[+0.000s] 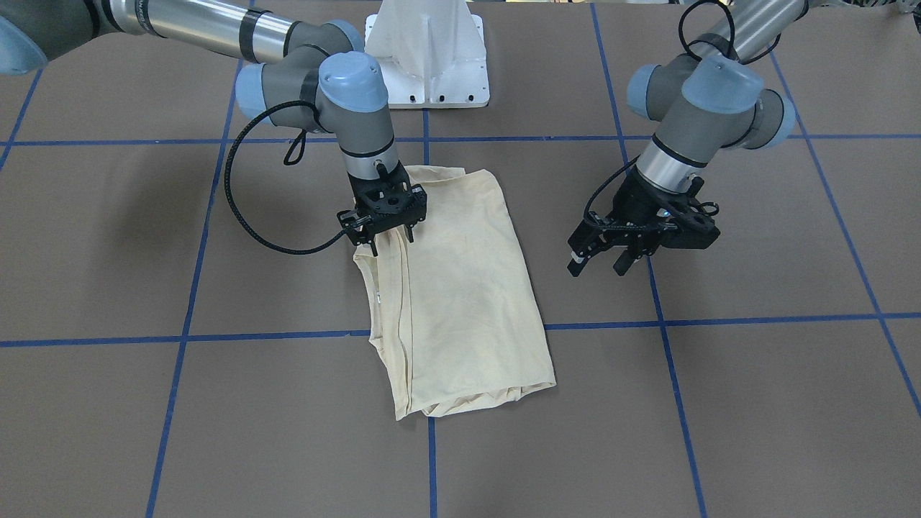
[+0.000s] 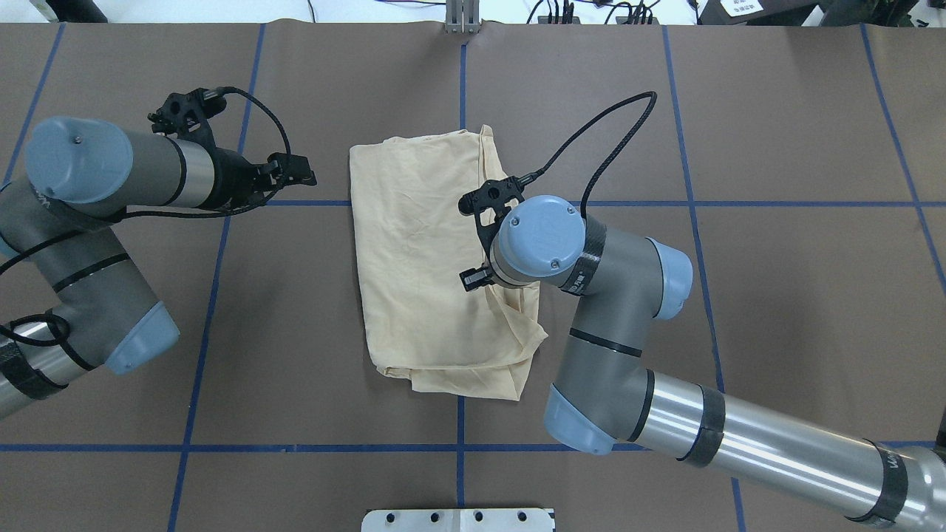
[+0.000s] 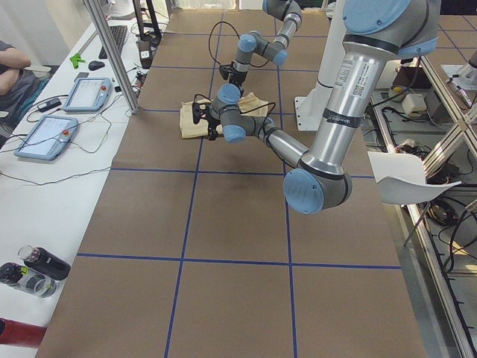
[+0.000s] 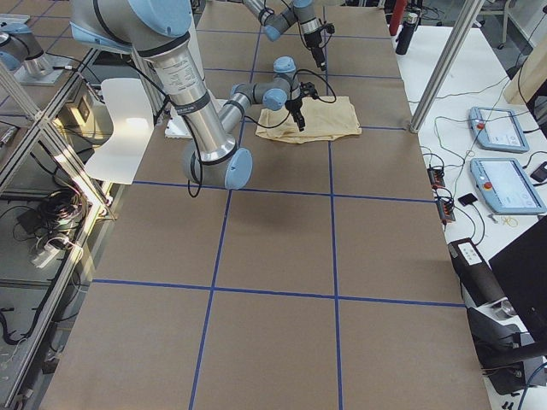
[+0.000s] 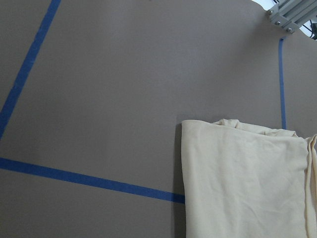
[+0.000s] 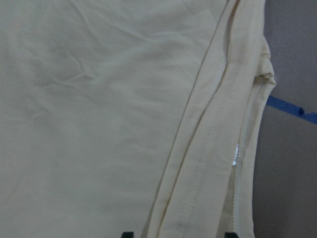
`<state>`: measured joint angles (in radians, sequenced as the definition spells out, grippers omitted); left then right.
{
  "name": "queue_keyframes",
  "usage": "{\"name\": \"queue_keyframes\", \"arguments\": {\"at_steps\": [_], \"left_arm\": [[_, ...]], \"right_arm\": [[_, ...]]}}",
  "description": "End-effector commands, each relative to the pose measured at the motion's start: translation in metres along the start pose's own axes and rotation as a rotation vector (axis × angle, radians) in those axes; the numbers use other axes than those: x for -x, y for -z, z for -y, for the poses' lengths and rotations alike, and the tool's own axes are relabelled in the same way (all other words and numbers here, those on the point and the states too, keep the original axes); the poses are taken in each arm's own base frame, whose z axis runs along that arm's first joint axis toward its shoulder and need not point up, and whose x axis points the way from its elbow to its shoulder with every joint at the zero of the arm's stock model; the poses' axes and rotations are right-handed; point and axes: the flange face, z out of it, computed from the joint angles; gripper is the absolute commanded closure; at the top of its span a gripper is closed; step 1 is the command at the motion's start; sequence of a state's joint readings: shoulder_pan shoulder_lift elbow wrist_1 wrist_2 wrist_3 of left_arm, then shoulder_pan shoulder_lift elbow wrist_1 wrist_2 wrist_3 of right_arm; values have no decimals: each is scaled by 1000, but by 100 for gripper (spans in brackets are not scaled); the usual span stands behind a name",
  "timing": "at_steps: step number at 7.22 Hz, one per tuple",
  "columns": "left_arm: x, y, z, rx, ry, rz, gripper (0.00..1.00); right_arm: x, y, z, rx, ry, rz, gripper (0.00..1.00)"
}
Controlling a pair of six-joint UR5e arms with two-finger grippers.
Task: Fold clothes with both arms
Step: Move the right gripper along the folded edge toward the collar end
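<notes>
Cream-yellow cotton at the centre of a brown table (image 1: 108, 252): the T-shirt (image 1: 460, 288) lies flat, folded into a rough oblong, across a blue tape line (image 1: 273, 335) and just in front of the white pedestal (image 1: 432, 57); its seamed, layered long edge is on the robot's right, its smooth folded edge on the robot's left. The right gripper (image 1: 392, 241) points straight down over the far end of that seamed edge, jaws parted; in the right wrist view the two black fingertips (image 6: 128, 234) stand apart with the doubled hems and stitching running between them; whether the tips touch the cloth cannot be told. The left gripper (image 1: 599, 266) hangs over bare table on the shirt's other side, well apart from the cloth, tilted and with its jaws spread on nothing; in the left wrist view only a far corner of the shirt shows, low and to the right.
</notes>
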<state>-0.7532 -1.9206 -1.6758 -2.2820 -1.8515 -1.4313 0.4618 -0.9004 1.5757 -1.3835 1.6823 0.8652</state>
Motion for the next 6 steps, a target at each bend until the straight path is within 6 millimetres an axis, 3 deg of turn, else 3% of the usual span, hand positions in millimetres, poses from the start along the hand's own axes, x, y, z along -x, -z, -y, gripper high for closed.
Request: {"name": "queue_keyframes", "arguments": {"at_steps": [1, 3, 6], "left_arm": [[0, 0, 0, 0, 0, 0, 0], [0, 1, 0, 0, -1, -3, 0], [-1, 1, 0, -1, -1, -4, 0]], "right_arm": [[6, -11, -10, 25, 4, -5, 37], [10, -13, -13, 31, 6, -1, 48], [11, -12, -14, 38, 0, 9, 88]]}}
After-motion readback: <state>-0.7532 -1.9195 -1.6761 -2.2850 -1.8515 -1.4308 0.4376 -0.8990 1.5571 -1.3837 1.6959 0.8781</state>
